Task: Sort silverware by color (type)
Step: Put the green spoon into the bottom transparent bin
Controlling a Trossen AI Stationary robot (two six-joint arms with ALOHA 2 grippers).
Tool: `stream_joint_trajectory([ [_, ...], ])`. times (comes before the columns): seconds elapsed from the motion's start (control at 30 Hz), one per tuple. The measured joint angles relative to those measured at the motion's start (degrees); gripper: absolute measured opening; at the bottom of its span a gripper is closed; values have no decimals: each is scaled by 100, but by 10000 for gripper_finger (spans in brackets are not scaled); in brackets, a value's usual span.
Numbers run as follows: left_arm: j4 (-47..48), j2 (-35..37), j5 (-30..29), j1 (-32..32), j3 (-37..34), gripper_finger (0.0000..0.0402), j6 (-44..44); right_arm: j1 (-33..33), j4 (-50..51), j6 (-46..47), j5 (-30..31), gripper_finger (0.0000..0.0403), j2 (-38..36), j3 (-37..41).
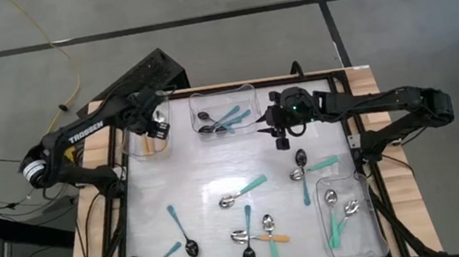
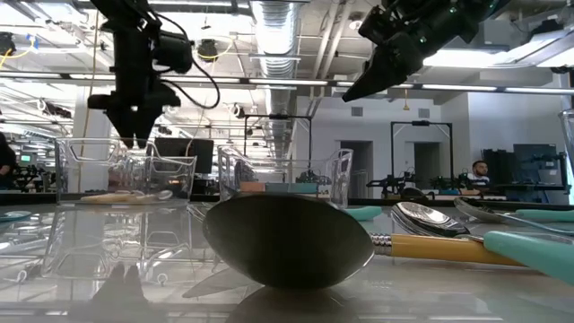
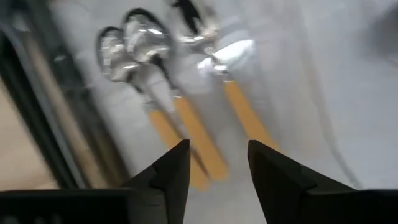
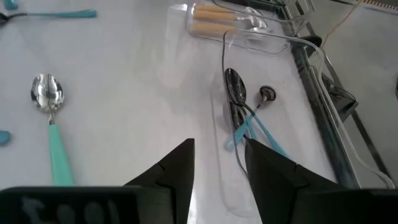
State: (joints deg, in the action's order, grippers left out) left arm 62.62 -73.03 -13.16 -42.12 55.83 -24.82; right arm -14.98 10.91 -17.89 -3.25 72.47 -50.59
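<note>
Nearest the low camera lies a dark spoon bowl, beside it an orange-handled spoon. Loose spoons are spread over the lower half of the high view; others lie sorted in three clear bins. They look light, stiff and slippery, so I would pinch the thin plastic handle, not the bowl. Farther back, the left gripper hangs with parted fingers, holding nothing, above orange spoons in the upper-left bin. The right gripper, also parted and empty, hovers by the middle bin. "TROSSEN" is readable on the left arm.
</note>
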Motion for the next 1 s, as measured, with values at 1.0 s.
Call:
stream_joint_trajectory([
  [1.0,-7828,628,228,5248,-2542,153,1666,2258,-696,846,-575,164,1460,-171],
])
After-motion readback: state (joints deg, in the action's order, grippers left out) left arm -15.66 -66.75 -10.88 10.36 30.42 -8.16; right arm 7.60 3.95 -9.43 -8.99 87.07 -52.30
